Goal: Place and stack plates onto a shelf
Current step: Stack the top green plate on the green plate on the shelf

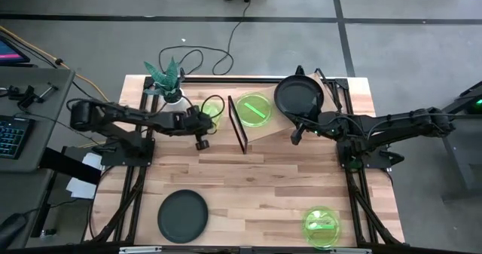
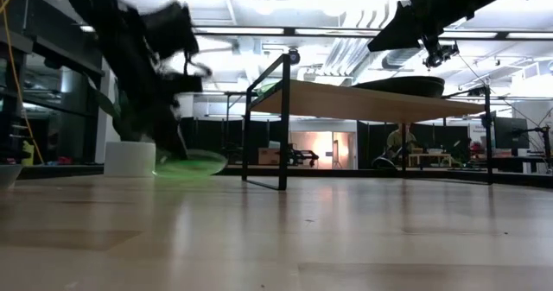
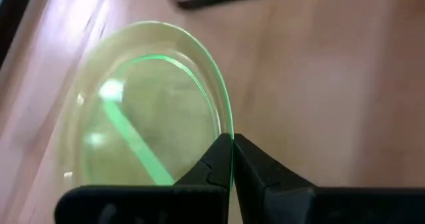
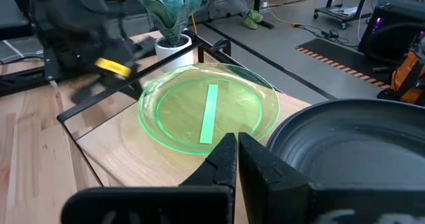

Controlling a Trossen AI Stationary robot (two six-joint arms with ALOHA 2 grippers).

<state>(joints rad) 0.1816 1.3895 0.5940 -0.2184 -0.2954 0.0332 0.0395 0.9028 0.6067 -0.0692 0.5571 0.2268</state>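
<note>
My left gripper [image 1: 207, 122] [image 3: 232, 141] is shut on a translucent neon-green plate [image 1: 214, 111] [image 2: 192, 162], just left of the shelf and low over the table. The light-wood shelf [image 1: 269, 130] [image 2: 371, 101] carries another green plate [image 1: 253, 108] [image 4: 209, 111] and a black frying pan [image 1: 299, 96] [image 4: 358, 151], both lying flat on its board. My right gripper [image 1: 295, 135] [image 4: 237, 143] hovers shut over the board's near side between that plate and the pan, touching nothing. A dark plate [image 1: 182, 215] and a green plate [image 1: 321, 225] lie near the table's near edge. My left gripper pinches the green plate's rim [image 3: 230, 127] between its two fingers, coming from the table's left side. The plate is tilted, and its rim stands on edge between the fingers. In the low view it slopes close above the tabletop; whether it touches the wood I cannot tell.
A white pot with a green plant [image 1: 172, 94] [image 2: 130, 157] stands right behind the left gripper. The shelf's black frame post [image 1: 239, 126] [image 2: 283, 123] rises just right of the held plate. Bare tabletop lies in the middle of the table [image 1: 256, 186].
</note>
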